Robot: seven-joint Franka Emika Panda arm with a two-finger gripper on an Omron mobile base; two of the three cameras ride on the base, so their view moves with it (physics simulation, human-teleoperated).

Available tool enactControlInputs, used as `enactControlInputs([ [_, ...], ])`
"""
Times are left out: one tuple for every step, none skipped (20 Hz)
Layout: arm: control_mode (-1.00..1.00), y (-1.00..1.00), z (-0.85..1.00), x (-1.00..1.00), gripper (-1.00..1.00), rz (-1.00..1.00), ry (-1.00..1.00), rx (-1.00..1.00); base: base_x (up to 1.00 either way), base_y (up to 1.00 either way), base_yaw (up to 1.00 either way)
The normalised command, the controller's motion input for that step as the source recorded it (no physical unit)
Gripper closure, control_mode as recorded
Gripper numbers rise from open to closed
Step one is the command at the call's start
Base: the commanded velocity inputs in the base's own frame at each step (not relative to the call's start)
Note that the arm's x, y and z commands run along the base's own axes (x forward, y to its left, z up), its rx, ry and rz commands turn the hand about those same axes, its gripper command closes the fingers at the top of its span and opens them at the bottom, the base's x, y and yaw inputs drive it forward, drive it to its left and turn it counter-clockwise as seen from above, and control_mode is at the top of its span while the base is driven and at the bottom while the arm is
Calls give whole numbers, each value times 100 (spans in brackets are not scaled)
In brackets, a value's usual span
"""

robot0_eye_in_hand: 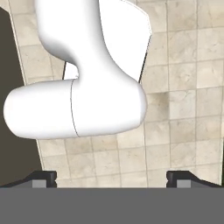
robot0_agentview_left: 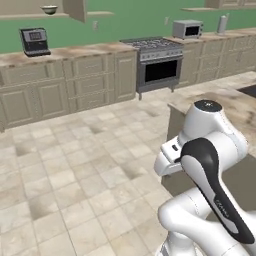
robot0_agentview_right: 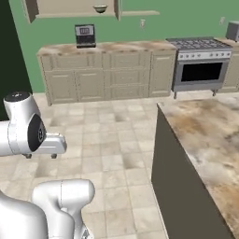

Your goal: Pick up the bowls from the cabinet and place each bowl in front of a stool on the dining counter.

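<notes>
One bowl point(robot0_agentview_left: 49, 9) above coffee machine point(robot0_agentview_left: 34, 41).

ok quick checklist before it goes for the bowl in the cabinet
1. Gripper open and holding nothing: ok.
2. A bowl is in the cabinet, upright on the shelf: ok.
3. Second bowl located: cannot tell.
4. Base near enough to reach the shelf: not ok, open tiled floor lies between.
5. Coffee machine sits below the shelf and left of the bowl, apart from it: ok.
6. Bare dining counter top for placing: ok.
</notes>
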Motion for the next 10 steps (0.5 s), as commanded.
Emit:
enactControlInputs([
  [100, 0, 0, 0, -100, 0, 0, 0, 100, 78, -11],
  [100, 0, 0, 0, -100, 0, 0, 0, 100, 81, -12],
  [100, 0, 0, 0, -100, 0, 0, 0, 100, 81, -13],
  [100, 0, 0, 0, -100, 0, 0, 0, 100, 72, -14],
  [100, 0, 0, 0, -100, 0, 0, 0, 100, 75, -13],
  [100, 0, 0, 0, -100, 0, 0, 0, 100, 86, -14],
  [100, 0, 0, 0, -100, 0, 0, 0, 100, 91, -15],
  [100, 0, 0, 0, -100, 0, 0, 0, 100, 86, -15],
  [100, 0, 0, 0, -100, 0, 0, 0, 100, 83, -15],
  [100, 0, 0, 0, -100, 0, 0, 0, 100, 73, -12],
])
